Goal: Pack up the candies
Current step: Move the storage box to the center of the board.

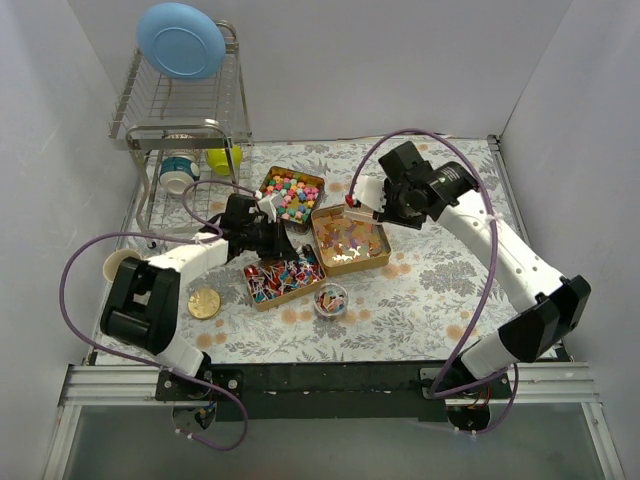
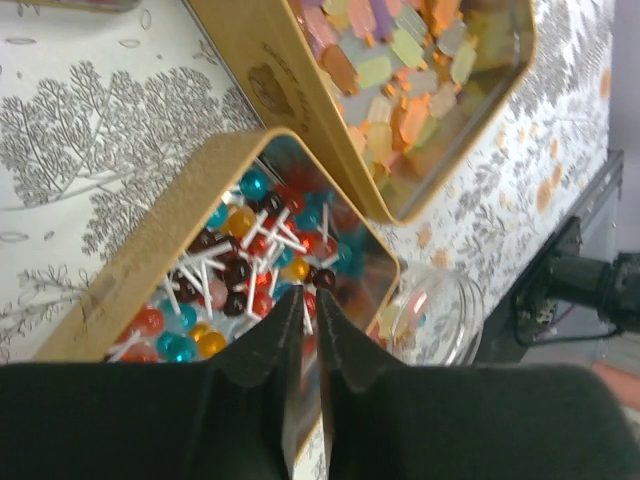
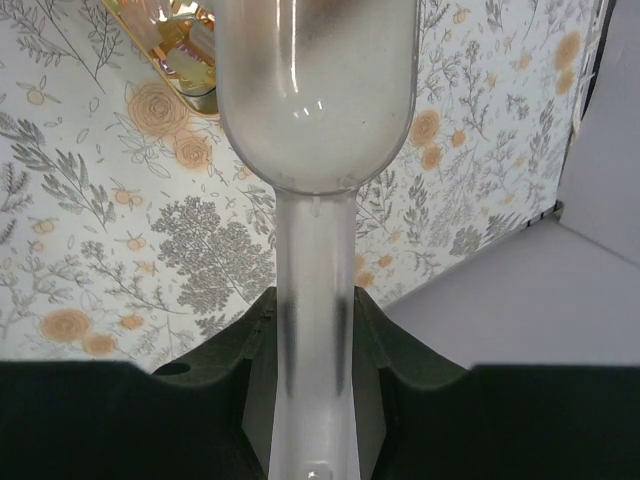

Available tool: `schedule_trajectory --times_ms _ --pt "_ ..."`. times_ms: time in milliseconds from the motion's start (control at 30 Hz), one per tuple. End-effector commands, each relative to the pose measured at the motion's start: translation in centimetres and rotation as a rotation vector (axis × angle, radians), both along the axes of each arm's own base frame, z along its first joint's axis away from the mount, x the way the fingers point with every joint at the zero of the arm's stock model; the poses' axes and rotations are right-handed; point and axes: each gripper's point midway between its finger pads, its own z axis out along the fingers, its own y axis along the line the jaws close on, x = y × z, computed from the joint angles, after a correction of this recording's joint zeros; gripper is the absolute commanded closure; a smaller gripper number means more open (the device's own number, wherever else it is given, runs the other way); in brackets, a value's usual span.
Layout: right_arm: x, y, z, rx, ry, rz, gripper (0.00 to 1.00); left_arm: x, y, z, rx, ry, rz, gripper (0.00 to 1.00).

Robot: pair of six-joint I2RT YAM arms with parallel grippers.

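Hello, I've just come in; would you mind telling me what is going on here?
A robot is packing candies. The right gripper is shut on the handle of a clear plastic scoop, held above the tablecloth beside the tin of orange gummies. The left gripper hovers, jaws together, over the tin of lollipops. A small glass jar in front of the tins already holds a few sweets.

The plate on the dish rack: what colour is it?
The plate is light blue, best seen in the top external view.
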Motion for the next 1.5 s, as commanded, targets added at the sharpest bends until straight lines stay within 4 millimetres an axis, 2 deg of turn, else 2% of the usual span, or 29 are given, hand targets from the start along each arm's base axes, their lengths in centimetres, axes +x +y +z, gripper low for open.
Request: schedule_trajectory --times_ms 0,67,133,167,233,333,367,433,467,500,567,667,700,767,833,900,933,967,1033,1067,1100,1133,1167,1200,1267,1300,1367,1467 --pt "0.0 -0.2 2.2 0.212 -0.128 -0.168 0.99 3.1 -1.6 0.5 0.040 -0.056 0.030 0.94" --pt "-0.1 -0.6 2.0 0.232 -0.147 -0.199 0.99 3.1 -2.6 -0.8 0.065 -0.033 0.006 0.94" --pt "0.1 -1.1 2.0 0.232 -0.163 -0.219 0.99 3.7 -3.4 -1.0 0.070 -0.030 -0.007 0.94" --pt "0.4 -1.7 2.1 0.232 -0.173 -0.236 0.99 3.4 -4.1 -1.9 0.083 -0.013 -0.023 0.94" --pt "0.9 -2.3 2.4 0.238 -0.188 -0.259 0.99 4.0 -5.0 -1.8 0.090 -0.030 -0.030 0.94" --pt "1.2 -3.1 2.3 0.246 -0.181 -0.286 0.99 4.2 -6.6 -2.7 0.113 -0.042 -0.043 0.92" --pt "1.4 -3.6 2.0 0.246 -0.178 -0.303 0.99 4.7 -7.8 -2.4 0.123 -0.075 -0.043 0.91" --pt "1.6 -4.2 1.8 0.250 -0.176 -0.325 0.99 4.7 -9.2 -3.2 0.143 -0.077 -0.060 0.90" --pt "1.6 -4.4 1.6 0.248 -0.176 -0.330 0.99 4.7 -11.1 -2.4 0.129 -0.106 -0.092 0.89" --pt "1.7 -4.7 1.3 0.245 -0.169 -0.338 0.99 4.6 -11.8 -3.4 0.142 -0.097 -0.105 0.88" --pt "1.9 -5.2 1.3 0.241 -0.172 -0.352 0.99 4.7 -14.1 -2.5 0.127 -0.121 -0.141 0.87" --pt "2.0 -5.5 1.0 0.242 -0.162 -0.360 0.99 4.8 -15.5 -2.8 0.140 -0.140 -0.149 0.87" --pt "2.1 -5.6 1.0 0.244 -0.163 -0.364 0.99 5.4 -16.0 -2.2 0.136 -0.166 -0.146 0.87" --pt "2.2 -5.9 1.0 0.245 -0.165 -0.376 0.99 5.5 -16.8 -2.7 0.144 -0.173 -0.155 0.87" --pt "2.4 -6.4 0.9 0.239 -0.166 -0.390 0.99 6.2 -17.8 -2.1 0.127 -0.188 -0.159 0.87" --pt "2.4 -6.8 0.9 0.239 -0.169 -0.401 0.99 6.3 -18.9 -2.9 0.126 -0.182 -0.172 0.87" --pt "2.3 -7.0 0.8 0.235 -0.165 -0.407 0.99 6.9 -19.9 -1.8 0.103 -0.203 -0.178 0.86" --pt "2.3 -7.1 0.7 0.235 -0.165 -0.411 0.99 6.5 -20.8 -2.8 0.101 -0.192 -0.199 0.86" --pt "2.3 -7.4 0.7 0.230 -0.169 -0.417 0.99 6.8 -22.7 -2.0 0.072 -0.216 -0.221 0.85" --pt "2.2 -7.5 0.6 0.225 -0.169 -0.421 0.99 6.3 -23.9 -1.8 0.056 -0.226 -0.243 0.84" --pt "2.2 -7.7 0.7 0.224 -0.174 -0.427 0.99 6.1 -24.7 -2.7 0.057 -0.218 -0.256 0.83" --pt "2.1 -7.9 0.7 0.220 -0.175 -0.432 0.99 6.0 -25.3 -2.7 0.050 -0.222 -0.265 0.82" --pt "2.0 -8.0 0.6 0.216 -0.174 -0.434 0.99 5.8 -26.9 -1.7 0.022 -0.247 -0.282 0.82" --pt "2.1 -8.3 0.6 0.207 -0.180 -0.441 0.99 5.6 -27.5 -2.6 0.023 -0.242 -0.292 0.81" --pt "2.0 -8.8 0.7 0.200 -0.186 -0.454 0.99 5.5 -29.2 -1.8 -0.003 -0.276 -0.306 0.80" --pt "1.9 -9.1 0.8 0.195 -0.194 -0.462 0.99 5.4 -29.8 -2.1 -0.003 -0.282 -0.311 0.79" --pt "1.8 -9.4 1.1 0.198 -0.203 -0.471 0.99 5.5 -30.7 -0.8 -0.018 -0.318 -0.320 0.73" --pt "1.9 -9.9 1.3 0.202 -0.218 -0.487 0.99 5.9 -30.4 1.3 -0.011 -0.378 -0.316 0.59"
